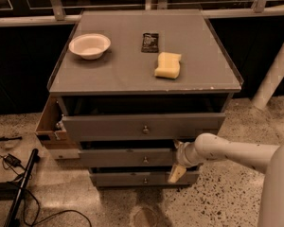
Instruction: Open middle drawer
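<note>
The grey cabinet [146, 77] has three drawers. The middle drawer [113, 157], a flat grey front with a small round knob [145, 160], stands out a little from the cabinet, less than the top drawer [109, 126] above it. My gripper [176, 160] is at the right end of the middle drawer front, to the right of the knob. One finger [176, 144] shows above the front's top edge and the other [174, 174] below it, spread apart. My white arm comes in from the right.
The bottom drawer [123, 178] sits near the floor. On the cabinet top are a white bowl [89, 46], a dark packet [150, 42] and a yellow sponge [167, 65]. Cables and a black bar [20, 186] lie on the floor at left. A white post [274, 74] stands at right.
</note>
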Controlling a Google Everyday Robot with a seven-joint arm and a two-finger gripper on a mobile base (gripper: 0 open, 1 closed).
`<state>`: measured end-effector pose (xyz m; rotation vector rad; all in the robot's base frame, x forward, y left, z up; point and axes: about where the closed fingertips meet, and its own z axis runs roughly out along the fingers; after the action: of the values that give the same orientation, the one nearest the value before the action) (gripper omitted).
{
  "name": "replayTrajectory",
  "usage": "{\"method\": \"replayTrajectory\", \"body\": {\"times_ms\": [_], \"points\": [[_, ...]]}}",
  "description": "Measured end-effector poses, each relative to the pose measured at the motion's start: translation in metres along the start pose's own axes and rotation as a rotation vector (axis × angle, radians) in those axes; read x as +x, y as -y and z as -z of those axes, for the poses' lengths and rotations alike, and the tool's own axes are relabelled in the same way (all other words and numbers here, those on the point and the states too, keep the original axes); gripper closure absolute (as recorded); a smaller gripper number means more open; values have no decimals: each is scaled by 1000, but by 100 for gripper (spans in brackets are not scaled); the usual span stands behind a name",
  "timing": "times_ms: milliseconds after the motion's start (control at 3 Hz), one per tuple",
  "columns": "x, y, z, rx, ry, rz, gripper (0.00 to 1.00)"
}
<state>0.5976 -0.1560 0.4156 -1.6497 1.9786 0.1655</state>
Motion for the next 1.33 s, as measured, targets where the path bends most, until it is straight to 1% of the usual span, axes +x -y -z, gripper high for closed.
{"method": "replayTrajectory", "body": {"times_ms": [667,1000,1333], "points": [[15,6,-25,-36,-50,-13,0],[15,6,-25,-36,-50,-13,0],[17,0,-22,-68,-63,-26,0]]}}
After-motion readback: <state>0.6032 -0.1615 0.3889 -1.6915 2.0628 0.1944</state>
